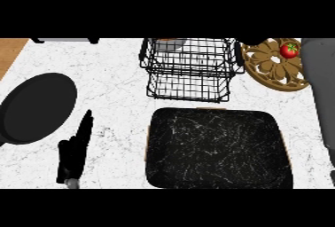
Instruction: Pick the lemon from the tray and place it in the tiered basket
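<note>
Left hand [73,153] sits at the lower left of the counter [118,111], fingers straight and together, holding nothing. A grey forearm [322,88] runs down the right edge, but only a bit of its hand is visible. Black marbled tray [217,148] in the middle looks bare (can't spot the lemon anywhere). Wire tiered basket [189,66] stands just behind it, with something pale in its top tier I can't make out. A tomato [290,50] rests on the carved wooden trivet [274,66]; a black pan [36,108] lies far left.
</note>
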Tool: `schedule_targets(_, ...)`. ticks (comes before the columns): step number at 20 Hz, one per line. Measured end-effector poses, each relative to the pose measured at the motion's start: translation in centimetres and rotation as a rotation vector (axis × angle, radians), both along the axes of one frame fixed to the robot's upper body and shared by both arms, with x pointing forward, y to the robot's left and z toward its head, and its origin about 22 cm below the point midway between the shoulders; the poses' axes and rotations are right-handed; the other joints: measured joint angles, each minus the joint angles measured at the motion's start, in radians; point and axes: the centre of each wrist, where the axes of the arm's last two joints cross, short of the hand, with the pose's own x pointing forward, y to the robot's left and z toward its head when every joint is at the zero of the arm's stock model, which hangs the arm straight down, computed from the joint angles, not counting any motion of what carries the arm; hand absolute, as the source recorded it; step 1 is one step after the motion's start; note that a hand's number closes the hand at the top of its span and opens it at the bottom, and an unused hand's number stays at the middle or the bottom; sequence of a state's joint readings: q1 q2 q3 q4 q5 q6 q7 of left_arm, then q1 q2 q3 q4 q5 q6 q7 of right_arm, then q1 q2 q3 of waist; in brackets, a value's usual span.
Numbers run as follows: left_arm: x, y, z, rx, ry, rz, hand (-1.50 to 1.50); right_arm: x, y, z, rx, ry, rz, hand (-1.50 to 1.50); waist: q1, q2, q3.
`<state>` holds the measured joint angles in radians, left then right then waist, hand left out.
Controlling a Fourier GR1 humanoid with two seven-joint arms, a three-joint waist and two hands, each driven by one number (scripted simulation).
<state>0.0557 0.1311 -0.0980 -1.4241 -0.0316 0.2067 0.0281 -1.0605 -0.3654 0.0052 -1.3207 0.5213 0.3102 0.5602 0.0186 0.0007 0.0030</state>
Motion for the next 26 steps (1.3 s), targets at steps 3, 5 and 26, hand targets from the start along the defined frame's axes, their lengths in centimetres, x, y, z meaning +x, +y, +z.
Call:
schedule_targets(3, 0.1, -0.2, 0.0, 0.001, 0.006, 0.0, 0.0, 1.4, 1.4, -1.4, -0.02, 0.014, 0.01, 1.5, 0.001, 0.001, 0.0)
schedule_targets(5, -0.1, -0.2, 0.2, 0.001, 0.003, 0.0, 0.0, 2.3, 2.4, -2.7, -0.037, 0.03, 0.003, 1.5, 0.003, 0.001, 0.0)
schedule_targets(26, -0.3, -0.6, -0.3, 0.001, -0.01, -0.003, 0.0, 6.8, 4.7, -10.4, 0.525, 0.185, 0.028, -1.5, 0.002, 0.003, 0.002)
